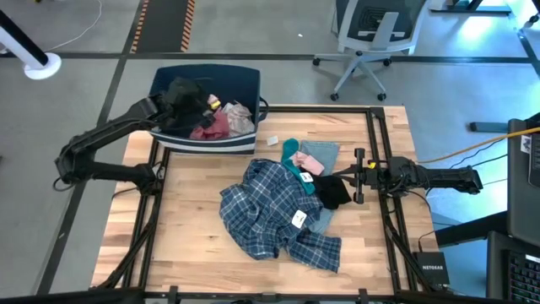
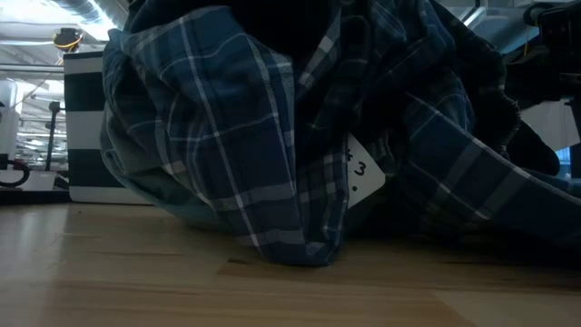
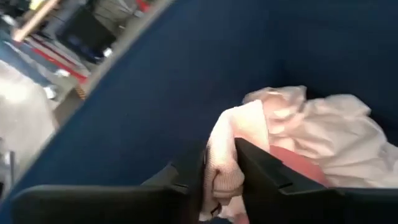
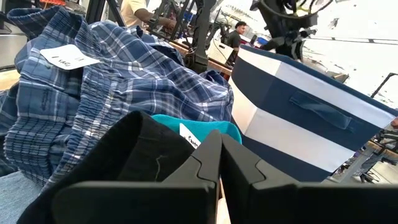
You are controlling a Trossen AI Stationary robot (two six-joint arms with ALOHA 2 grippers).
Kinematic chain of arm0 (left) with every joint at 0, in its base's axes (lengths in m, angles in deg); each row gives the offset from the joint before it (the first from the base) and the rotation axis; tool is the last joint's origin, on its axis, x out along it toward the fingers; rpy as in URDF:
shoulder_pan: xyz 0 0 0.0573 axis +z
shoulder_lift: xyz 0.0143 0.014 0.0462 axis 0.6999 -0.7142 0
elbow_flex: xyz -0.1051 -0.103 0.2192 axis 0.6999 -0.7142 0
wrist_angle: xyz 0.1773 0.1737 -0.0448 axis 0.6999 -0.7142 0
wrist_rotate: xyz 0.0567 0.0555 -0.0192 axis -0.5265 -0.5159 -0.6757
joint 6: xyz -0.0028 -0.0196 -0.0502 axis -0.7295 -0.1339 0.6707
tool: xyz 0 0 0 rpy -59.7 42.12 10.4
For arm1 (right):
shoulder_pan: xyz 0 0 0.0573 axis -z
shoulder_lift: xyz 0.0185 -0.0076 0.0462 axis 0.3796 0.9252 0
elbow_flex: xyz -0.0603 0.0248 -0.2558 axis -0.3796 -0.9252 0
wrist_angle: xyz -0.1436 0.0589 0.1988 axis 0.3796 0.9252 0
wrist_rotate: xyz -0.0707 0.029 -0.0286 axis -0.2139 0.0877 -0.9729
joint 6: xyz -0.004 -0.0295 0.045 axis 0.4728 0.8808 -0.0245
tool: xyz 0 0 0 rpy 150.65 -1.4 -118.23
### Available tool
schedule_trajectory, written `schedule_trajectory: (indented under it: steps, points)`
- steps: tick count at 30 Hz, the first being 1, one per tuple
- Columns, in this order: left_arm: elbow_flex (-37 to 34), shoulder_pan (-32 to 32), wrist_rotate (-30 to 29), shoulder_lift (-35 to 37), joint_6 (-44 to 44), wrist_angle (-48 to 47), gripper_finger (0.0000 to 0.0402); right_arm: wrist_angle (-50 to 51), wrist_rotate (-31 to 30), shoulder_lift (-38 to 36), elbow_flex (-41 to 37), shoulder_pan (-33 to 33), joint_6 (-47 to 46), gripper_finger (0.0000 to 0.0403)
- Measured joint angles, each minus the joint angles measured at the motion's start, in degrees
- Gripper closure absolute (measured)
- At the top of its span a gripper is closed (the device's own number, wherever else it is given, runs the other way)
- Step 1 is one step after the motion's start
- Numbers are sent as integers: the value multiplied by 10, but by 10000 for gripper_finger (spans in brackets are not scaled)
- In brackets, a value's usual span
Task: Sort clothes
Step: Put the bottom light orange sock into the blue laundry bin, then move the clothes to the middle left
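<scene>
My left gripper [image 1: 187, 103] reaches into the dark blue bin [image 1: 207, 78] at the table's far left and is shut on a pale pink piece [image 3: 219, 163]. More pink and pale pieces [image 1: 226, 121] lie in the bin. The large blue-white plaid shirt [image 1: 278, 211] lies crumpled at the table's middle, beside the teal piece [image 1: 291, 156] and the light grey-blue garment [image 1: 321, 155]. My right gripper [image 1: 358, 176] is shut at the small black item [image 1: 334, 192], right of the shirt. My left gripper pinches a bunched fold of the pale pink piece [image 3: 217, 149] between its two fingers, inside the bin. The cloth bulges out past the fingertips [image 3: 255, 158] and joins the pile behind. My right gripper is empty, above the black item. The fingers [image 4: 205, 155] come level from the table's right. They have no cloth between them in the right wrist view. The black item [image 4: 143, 152] lies on the table.
The bin also shows striped blue and white in the right wrist view [image 4: 298, 118] and in the low view [image 2: 86, 136]. The shirt carries white tags [image 1: 299, 219]. A small white tag [image 1: 272, 140] lies on the bare wood by the bin. People stand beyond the table [image 4: 236, 34].
</scene>
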Motion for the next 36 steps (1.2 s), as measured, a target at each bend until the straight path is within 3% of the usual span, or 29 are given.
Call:
schedule_trajectory:
  steps: [6, 11, 15, 19, 23, 36]
  points:
    - [0, 1, 4, -26, 10, -12, 248, 0, 0, 0, 0, 0, 0, 386]
    - [6, 1, 67, -27, 24, -42, 212, 0, 0, 0, 0, 0, 0, 386]
    - [33, 1, 84, -27, 32, -93, 194, 0, 0, 0, 0, 0, 0, 386]
    - [73, 1, 85, -27, 43, -153, 184, 0, 0, 0, 0, 0, 0, 386]
    - [110, 1, 132, -27, 49, -201, 183, 0, 0, 0, 0, 0, 0, 386]
    - [123, -45, 205, -26, 39, -187, 183, 0, 0, 0, 0, 0, 0, 386]
